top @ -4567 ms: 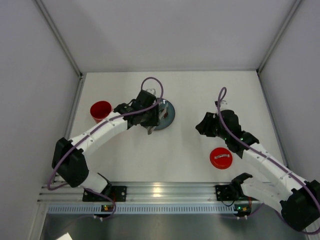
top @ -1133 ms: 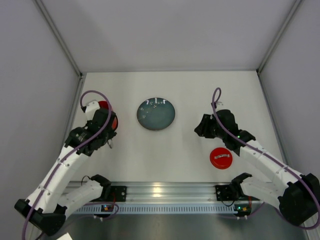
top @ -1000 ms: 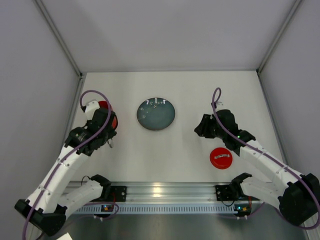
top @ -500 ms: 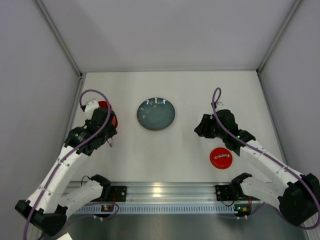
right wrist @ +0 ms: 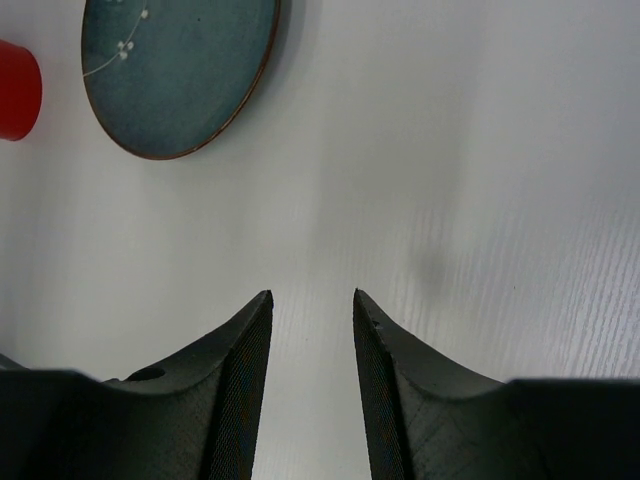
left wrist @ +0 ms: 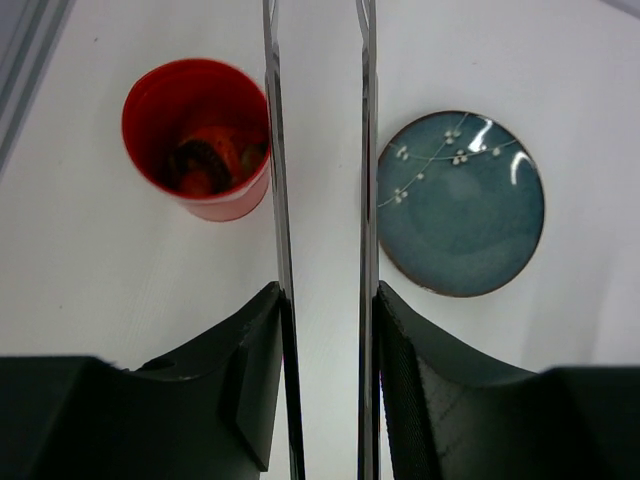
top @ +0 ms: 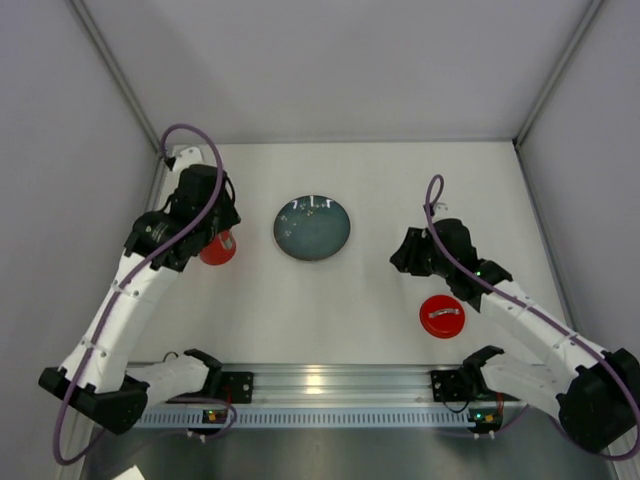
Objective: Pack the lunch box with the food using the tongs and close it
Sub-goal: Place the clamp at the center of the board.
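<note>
L gripper (left wrist: 325,370): ribbed black fingers clamped on the tongs (left wrist: 367,150), two slim shiny metal arms running up frame ctr, slightly apart. Smooth red cylindrical lunch box (left wrist: 195,140) upright at upper left, w/ red-brown + orange food (left wrist: 205,160) inside. Glossy blue-grey round plate (left wrist: 460,205) w/ white blossom sprig, right of ctr. R gripper (right wrist: 310,330): fingers apart, nothing btwn, over matte white table (right wrist: 450,200). Flat red lid (top: 441,316) lower right in top view.

- The lunch box (left wrist: 213,203), a red tub, stands upright and open-topped on the left side of the desk (left wrist: 120,290).
- The food (left wrist: 205,162) is down inside it: red-brown and orange bits.
- The tongs (left wrist: 277,180), slim and silver, are held in the left claw (left wrist: 325,300), arms apart, nothing between them.
</note>
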Robot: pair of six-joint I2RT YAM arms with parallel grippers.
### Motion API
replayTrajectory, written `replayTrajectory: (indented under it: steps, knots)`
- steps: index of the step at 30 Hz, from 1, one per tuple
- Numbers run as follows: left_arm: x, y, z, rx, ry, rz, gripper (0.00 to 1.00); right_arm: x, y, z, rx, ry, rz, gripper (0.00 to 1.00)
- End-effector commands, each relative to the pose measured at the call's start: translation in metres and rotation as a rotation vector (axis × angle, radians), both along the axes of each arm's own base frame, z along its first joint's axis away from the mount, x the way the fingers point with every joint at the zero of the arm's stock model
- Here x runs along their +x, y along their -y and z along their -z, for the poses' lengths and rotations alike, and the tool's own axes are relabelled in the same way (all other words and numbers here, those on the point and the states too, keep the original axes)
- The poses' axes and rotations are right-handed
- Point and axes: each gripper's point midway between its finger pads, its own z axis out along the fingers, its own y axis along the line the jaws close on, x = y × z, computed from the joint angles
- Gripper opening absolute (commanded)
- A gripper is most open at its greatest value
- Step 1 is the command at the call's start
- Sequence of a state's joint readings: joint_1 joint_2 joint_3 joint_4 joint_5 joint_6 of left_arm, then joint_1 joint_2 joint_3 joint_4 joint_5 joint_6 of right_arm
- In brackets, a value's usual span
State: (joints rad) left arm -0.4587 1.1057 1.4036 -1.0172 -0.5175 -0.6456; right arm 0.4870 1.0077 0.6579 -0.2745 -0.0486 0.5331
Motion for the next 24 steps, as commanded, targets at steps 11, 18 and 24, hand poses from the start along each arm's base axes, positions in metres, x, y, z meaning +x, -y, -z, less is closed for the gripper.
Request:
replayTrajectory:
  steps: [11, 18, 24]
  knots:
    - [0.104, 0.145, -0.016, -0.079, 0.064, 0.378, 0.43, -0.002, 0.042, -0.1, -0.045, 0.222, 0.157, 0.41]
    - [0.135, 0.239, 0.015, -0.105, 0.047, 0.549, 0.45, -0.022, 0.067, -0.15, -0.011, 0.318, 0.234, 0.45]
    - [0.156, 0.306, 0.064, -0.141, -0.005, 0.666, 0.46, -0.028, 0.08, -0.168, -0.02, 0.346, 0.274, 0.46]
